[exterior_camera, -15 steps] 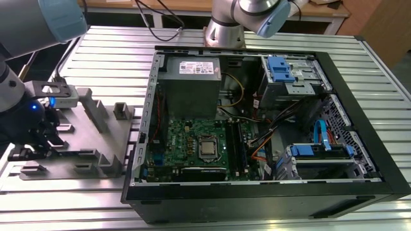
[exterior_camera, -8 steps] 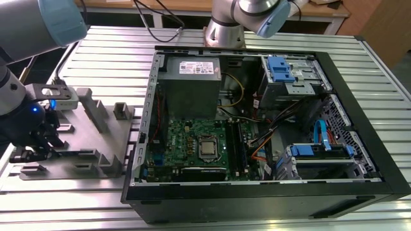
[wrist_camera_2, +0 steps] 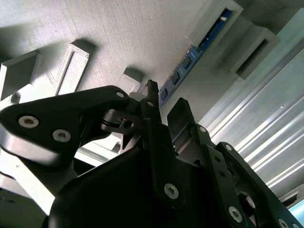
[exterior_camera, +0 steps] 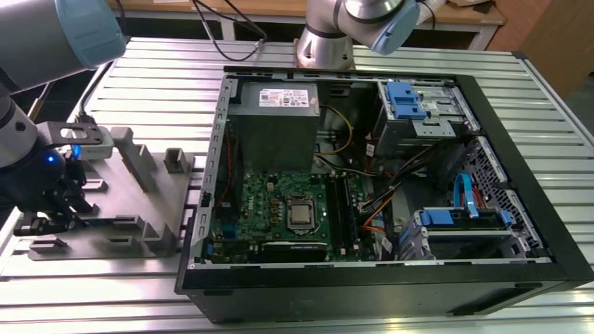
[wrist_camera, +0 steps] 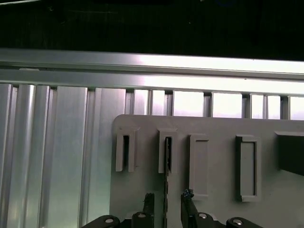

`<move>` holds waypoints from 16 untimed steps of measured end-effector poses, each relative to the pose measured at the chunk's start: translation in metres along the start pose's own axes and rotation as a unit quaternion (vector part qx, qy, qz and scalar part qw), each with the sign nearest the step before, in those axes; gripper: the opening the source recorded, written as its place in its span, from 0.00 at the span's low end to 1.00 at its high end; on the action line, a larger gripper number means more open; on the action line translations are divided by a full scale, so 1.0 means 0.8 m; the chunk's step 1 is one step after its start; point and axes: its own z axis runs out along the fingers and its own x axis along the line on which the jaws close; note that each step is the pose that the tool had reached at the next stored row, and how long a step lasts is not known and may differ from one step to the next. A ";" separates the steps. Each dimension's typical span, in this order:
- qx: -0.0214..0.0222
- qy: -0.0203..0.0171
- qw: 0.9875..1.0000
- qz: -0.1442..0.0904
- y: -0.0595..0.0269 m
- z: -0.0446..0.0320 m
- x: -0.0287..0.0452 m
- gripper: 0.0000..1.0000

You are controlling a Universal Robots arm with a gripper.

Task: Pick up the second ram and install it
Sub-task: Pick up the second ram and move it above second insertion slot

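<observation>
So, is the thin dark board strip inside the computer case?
No, the dark strip stands in a slot of the grey plastic block.

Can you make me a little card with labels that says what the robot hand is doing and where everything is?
Robot hand: gripper open, one finger on each side of the second ram
Ram's place: standing on edge in a slot of the grey holder block
Block's place: on the ribbed metal table, at the exterior view's left of the computer case
Case: open, motherboard showing
Job so far: ram not lifted yet
</observation>
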 end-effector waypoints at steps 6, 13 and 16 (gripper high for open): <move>0.000 0.000 1.000 0.000 0.000 0.0001 0.0000 0.25; 0.000 0.000 1.000 0.000 -0.003 0.0002 0.0001 0.25; 0.000 0.000 1.000 0.000 -0.004 0.0001 0.0002 0.25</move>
